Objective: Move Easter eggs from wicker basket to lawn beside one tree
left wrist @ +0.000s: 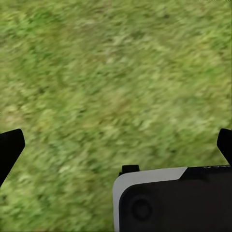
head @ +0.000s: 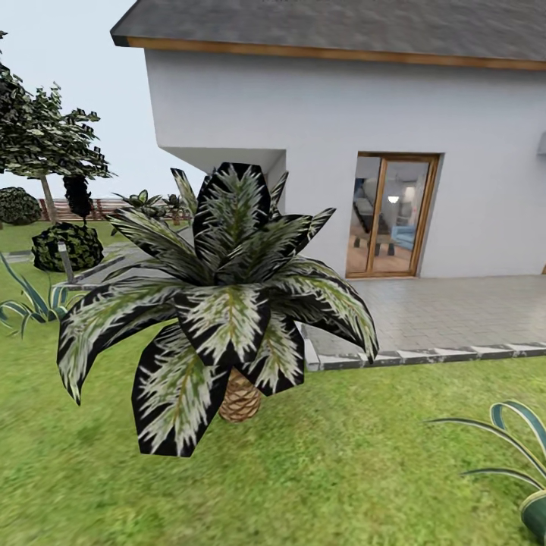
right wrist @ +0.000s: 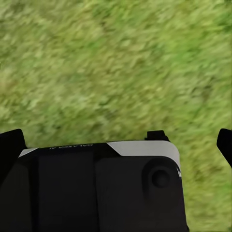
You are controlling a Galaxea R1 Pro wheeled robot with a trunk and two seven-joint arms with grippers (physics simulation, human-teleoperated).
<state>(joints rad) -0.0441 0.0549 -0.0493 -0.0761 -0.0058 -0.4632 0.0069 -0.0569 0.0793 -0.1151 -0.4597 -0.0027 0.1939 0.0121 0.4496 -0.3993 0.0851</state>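
We observe the lawn, bright green and flat, running from the foreground up to the edge of grey paving stones beside the house. A short palm with a scaly trunk stands rooted in the grass near the middle of the head view. A striped-leaf plant sits on the grass at the near right, and another spiky plant at the left edge. Farther back on the left we note a round dark bush on the grass. Both wrist views look down on bare turf, blurred, with nothing lying on it.
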